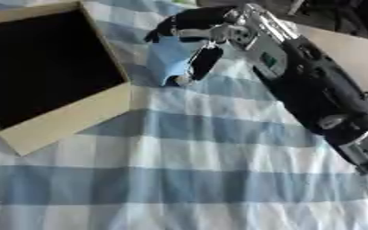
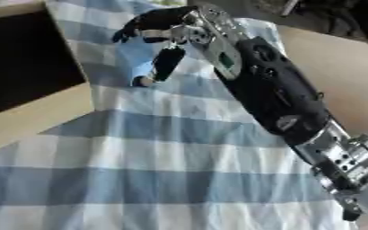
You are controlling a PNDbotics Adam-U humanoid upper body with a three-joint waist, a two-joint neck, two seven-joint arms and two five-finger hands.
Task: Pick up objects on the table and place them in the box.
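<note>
The right hand (image 1: 205, 39) has its fingers and thumb curled around a light blue object (image 1: 165, 58), near the far edge of the checked tablecloth (image 1: 187, 179), just beside the box (image 1: 61, 119). To do this step well, I think the hand should lift it above the box wall before moving left, then let go over the dark inside. The arm comes in from the right side, stretched out, with the fingers pointing left and down. The left hand is not visible.
</note>
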